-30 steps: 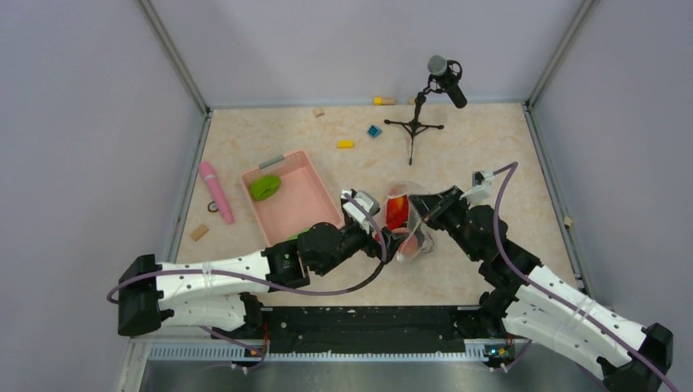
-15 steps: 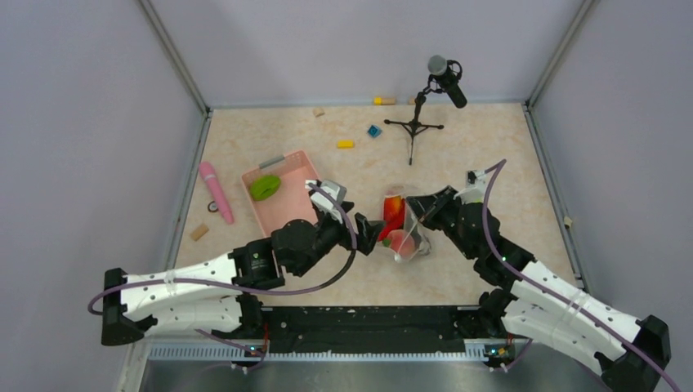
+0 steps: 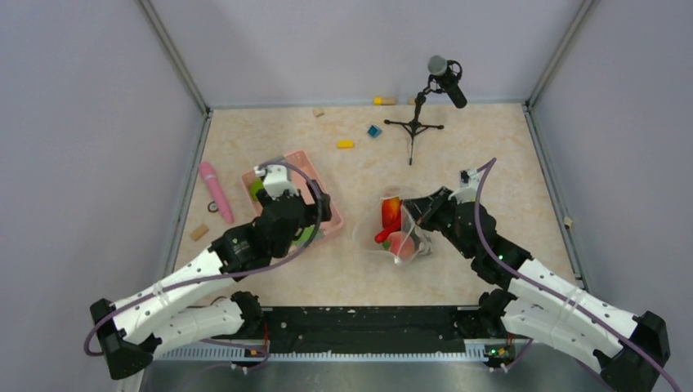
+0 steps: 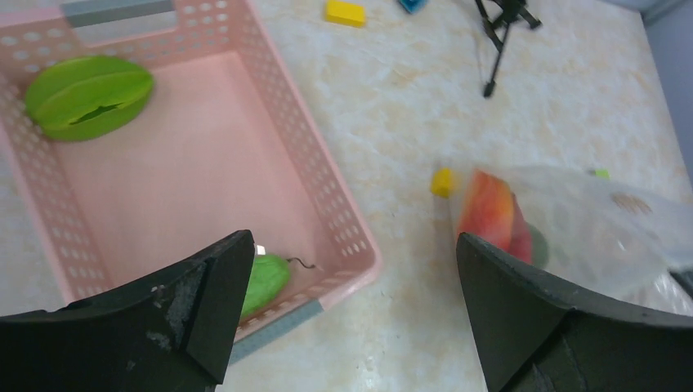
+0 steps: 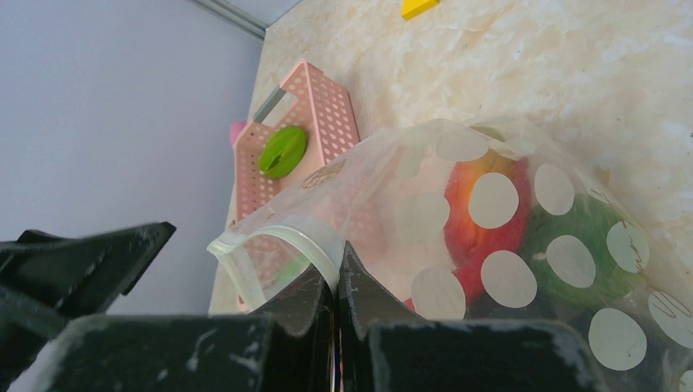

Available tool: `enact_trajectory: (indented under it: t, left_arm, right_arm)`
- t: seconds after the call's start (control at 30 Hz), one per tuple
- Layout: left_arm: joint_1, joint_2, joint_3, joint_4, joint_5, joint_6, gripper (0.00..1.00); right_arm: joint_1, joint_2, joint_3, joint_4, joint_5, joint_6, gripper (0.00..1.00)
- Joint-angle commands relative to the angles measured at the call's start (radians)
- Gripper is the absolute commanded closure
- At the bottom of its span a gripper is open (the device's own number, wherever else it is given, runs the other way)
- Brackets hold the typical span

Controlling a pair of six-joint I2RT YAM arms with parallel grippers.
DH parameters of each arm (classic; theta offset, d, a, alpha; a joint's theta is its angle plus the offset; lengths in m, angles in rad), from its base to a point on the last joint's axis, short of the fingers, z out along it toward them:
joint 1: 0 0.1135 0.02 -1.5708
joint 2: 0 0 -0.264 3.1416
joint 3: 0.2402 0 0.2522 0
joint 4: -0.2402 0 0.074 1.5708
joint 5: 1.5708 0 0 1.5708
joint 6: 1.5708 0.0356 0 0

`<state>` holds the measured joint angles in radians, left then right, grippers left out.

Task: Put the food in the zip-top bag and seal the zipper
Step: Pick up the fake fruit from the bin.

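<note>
Left gripper [image 4: 353, 245], jaws spread and empty, has swung left from the zip-top bag [image 5: 458, 245] to hover over the pink basket [image 4: 327, 188], likely for the green food [image 4: 88, 96] lying there. The right gripper [image 5: 337, 269] stays clenched on the zipper [image 5: 282, 235], holding the mouth up at mid-table.

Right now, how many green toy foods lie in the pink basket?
2. One green piece lies at the basket's far end; the other sits in its near corner, partly behind the left gripper. More may be hidden beneath it.
</note>
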<state>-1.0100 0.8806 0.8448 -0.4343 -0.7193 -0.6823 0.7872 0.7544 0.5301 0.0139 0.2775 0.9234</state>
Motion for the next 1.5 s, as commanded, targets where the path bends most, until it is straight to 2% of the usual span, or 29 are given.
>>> enact_trajectory:
  t: [0.0, 0.23, 0.37, 0.47, 0.6, 0.63, 0.7, 0.8, 0.9, 1.03, 1.27, 1.47]
  left_arm:
    - [0.203, -0.036, -0.029, -0.033, 0.164, -0.085, 0.01]
    - [0.460, 0.090, 0.007, 0.027, 0.318, -0.061, 0.01]
    - [0.537, 0.241, 0.104, -0.031, 0.191, -0.048, 0.01]
    - [0.574, 0.343, 0.163, 0.052, 0.137, 0.160, 0.02]
    - [0.598, 0.476, 0.203, 0.173, 0.300, 0.562, 0.02]
    - [0.611, 0.506, 0.213, 0.175, 0.339, 0.656, 0.02]
    - [0.642, 0.558, 0.260, 0.101, 0.390, 0.735, 0.02]
    - [0.664, 0.616, 0.302, 0.018, 0.369, 0.777, 0.02]
    - [0.671, 0.657, 0.293, 0.055, 0.380, 0.812, 0.02]
    - [0.685, 0.749, 0.328, 0.034, 0.299, 0.841, 0.02]
    - [0.712, 0.893, 0.370, 0.020, 0.201, 0.808, 0.04]
    - [0.712, 0.933, 0.395, 0.026, 0.133, 0.799, 0.07]
  right_arm:
    - [0.000, -0.006, 0.020, 0.033, -0.010, -0.029, 1.00]
    - [0.001, -0.004, 0.012, 0.031, -0.002, -0.043, 1.00]
    - [0.000, -0.008, 0.010, 0.021, 0.014, -0.058, 1.00]
    - [0.000, -0.010, 0.006, 0.021, 0.029, -0.063, 1.00]
    - [-0.001, -0.012, 0.001, 0.031, 0.053, -0.077, 1.00]
    - [-0.001, -0.012, 0.001, 0.032, 0.056, -0.083, 1.00]
    - [-0.001, -0.015, 0.002, 0.024, 0.054, -0.102, 1.00]
    - [-0.003, -0.028, 0.001, 0.008, 0.056, -0.119, 1.00]
    - [-0.007, -0.047, -0.014, 0.022, 0.064, -0.128, 1.00]
    - [-0.012, -0.065, -0.014, 0.014, 0.061, -0.147, 1.00]
    - [-0.017, -0.073, -0.028, 0.041, 0.028, -0.177, 1.00]
    - [-0.023, -0.067, -0.026, 0.038, 0.006, -0.197, 1.00]
